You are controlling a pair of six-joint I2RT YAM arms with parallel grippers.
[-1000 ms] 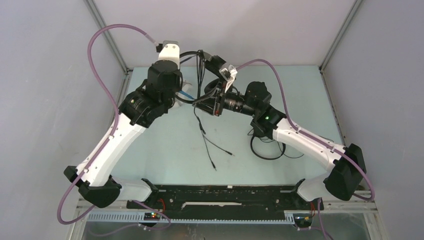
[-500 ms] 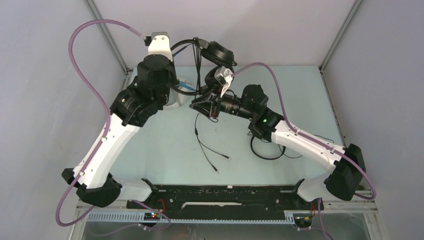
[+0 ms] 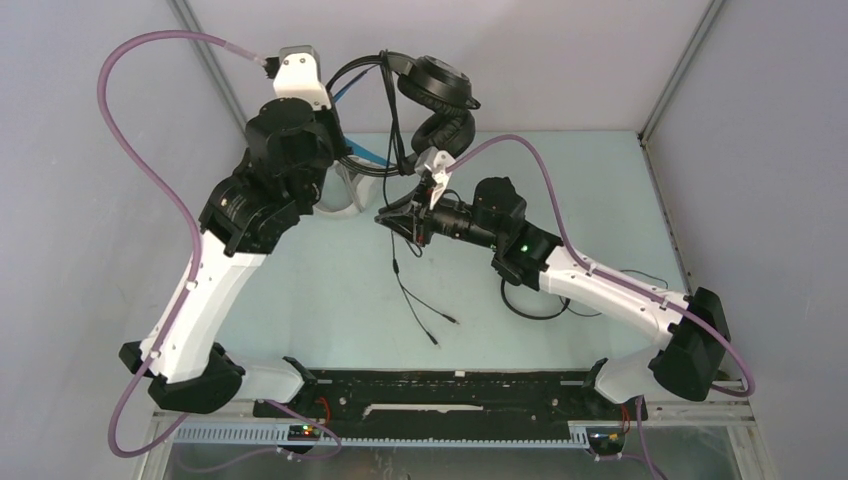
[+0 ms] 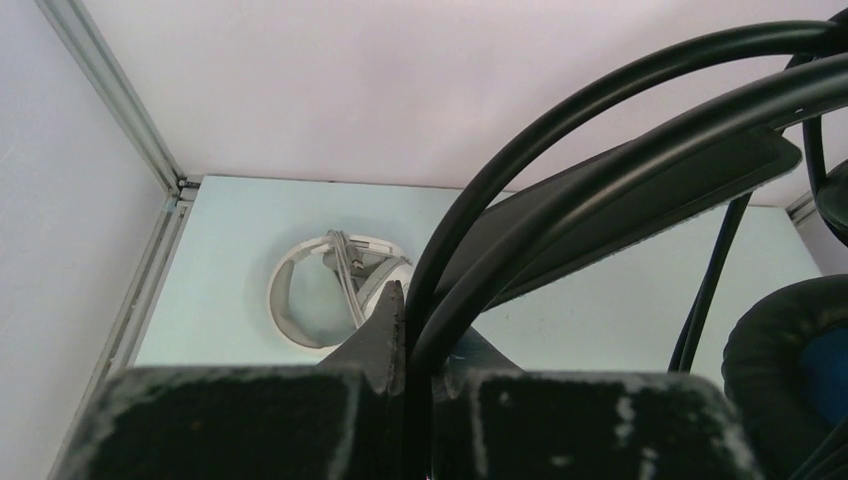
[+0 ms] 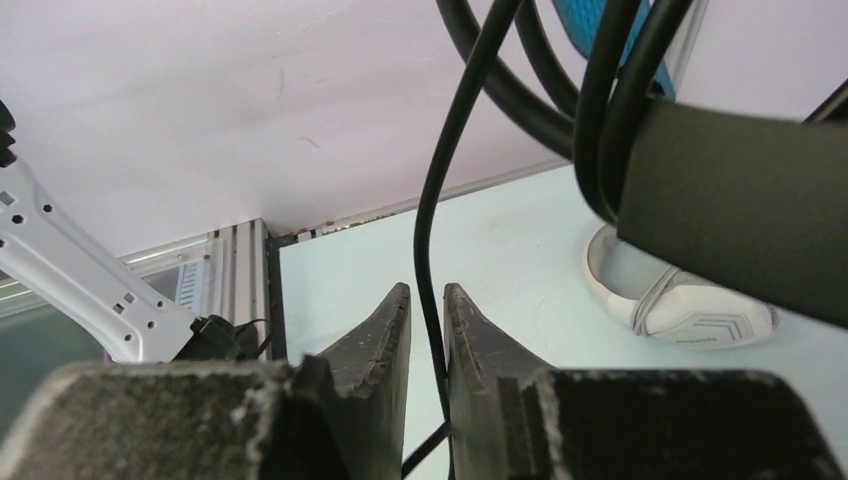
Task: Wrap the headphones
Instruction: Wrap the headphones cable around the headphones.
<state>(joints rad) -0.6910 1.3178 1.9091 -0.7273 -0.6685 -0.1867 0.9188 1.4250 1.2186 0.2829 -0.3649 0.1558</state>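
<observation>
Over the table (image 3: pixel 330 290), my left claw (image 4: pixel 408 330) clamped the black headphones (image 3: pixel 440 85) at twelve o'clock, my right claw (image 5: pixel 427 300) straddled their cord (image 5: pixel 455 130), grip unclear; white pair (image 4: pixel 283 300) at ten looked wrapped, slim pair (image 3: pixel 535 300) at four loose.

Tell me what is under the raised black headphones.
Their cable hangs to the table, passing through the right gripper. The white-grey headphones lie below, partly covered by the black headband and, from above, by the left arm.
</observation>
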